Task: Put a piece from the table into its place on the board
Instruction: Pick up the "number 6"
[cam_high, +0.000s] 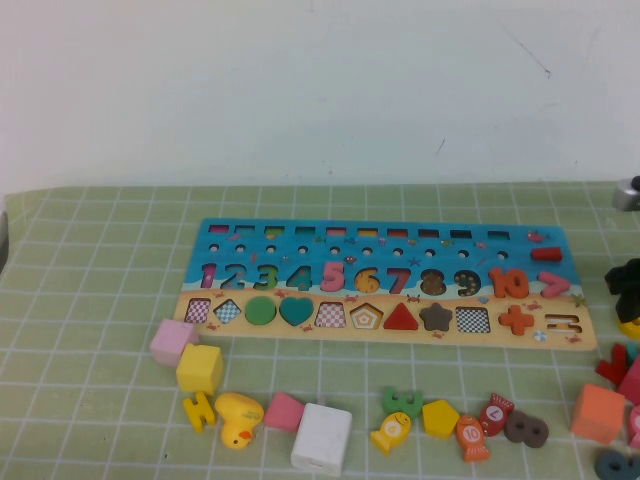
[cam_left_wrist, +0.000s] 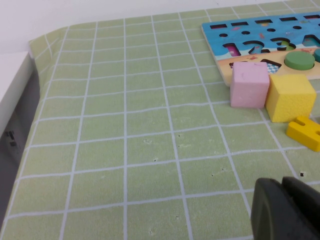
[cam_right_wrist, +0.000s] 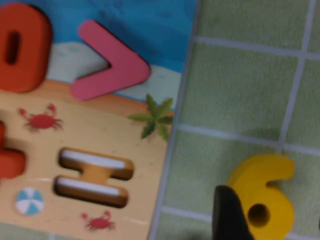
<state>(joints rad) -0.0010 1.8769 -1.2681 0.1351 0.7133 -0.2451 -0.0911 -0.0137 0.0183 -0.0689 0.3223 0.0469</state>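
The right claw (cam_right_wrist: 272, 220) hangs low over the table (cam_right_wrist: 240, 95) with fingers spread around the yellow 6 (cam_right_wrist: 265, 192), just off the board (cam_right_wrist: 100, 150); the left claw (cam_left_wrist: 287, 210) hovers apart, shut and empty.

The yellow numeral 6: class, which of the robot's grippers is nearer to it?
Right. The right gripper hovers directly over the yellow 6, off the board's right end. The left gripper sits far away, near the pink cube beyond the board's left end.
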